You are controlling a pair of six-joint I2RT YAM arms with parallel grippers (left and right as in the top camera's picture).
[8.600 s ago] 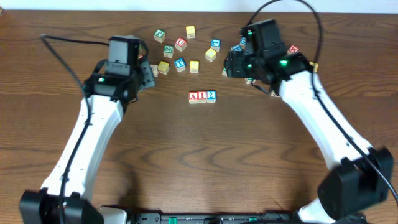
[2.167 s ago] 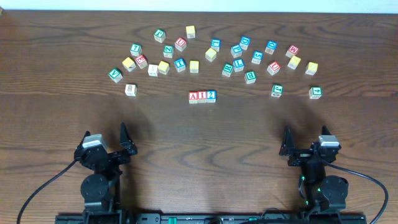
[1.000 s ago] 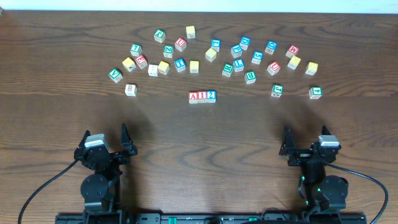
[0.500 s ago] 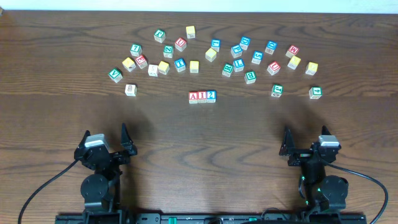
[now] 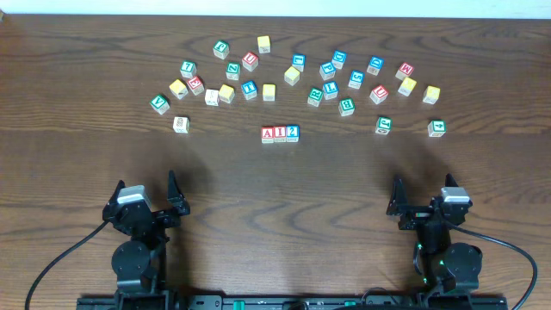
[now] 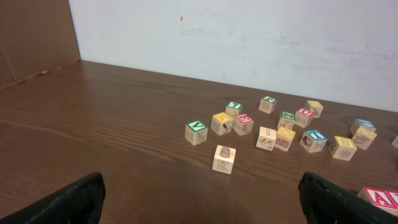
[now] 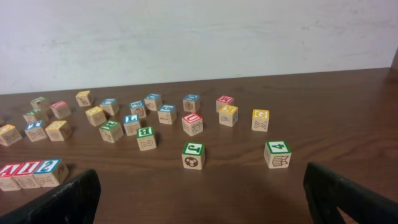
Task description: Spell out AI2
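Three blocks stand touching in a row at the table's middle: a red A block (image 5: 268, 133), a red I block (image 5: 280, 133) and a blue 2 block (image 5: 293, 132). The right wrist view shows this row at its lower left, with the 2 block (image 7: 51, 169) nearest. In the left wrist view only the A block (image 6: 376, 197) and part of the I block show, at the right edge. My left gripper (image 5: 145, 185) rests open at the front left, far from the row, nothing between its fingers (image 6: 74, 199). My right gripper (image 5: 424, 191) rests open at the front right, also holding nothing.
Several loose letter and number blocks lie scattered in an arc behind the row, from a green one (image 5: 159, 103) on the left to a green 4 block (image 5: 436, 127) on the right. A pale block (image 5: 180, 124) sits alone left of the row. A white wall (image 6: 249, 31) runs behind the table.
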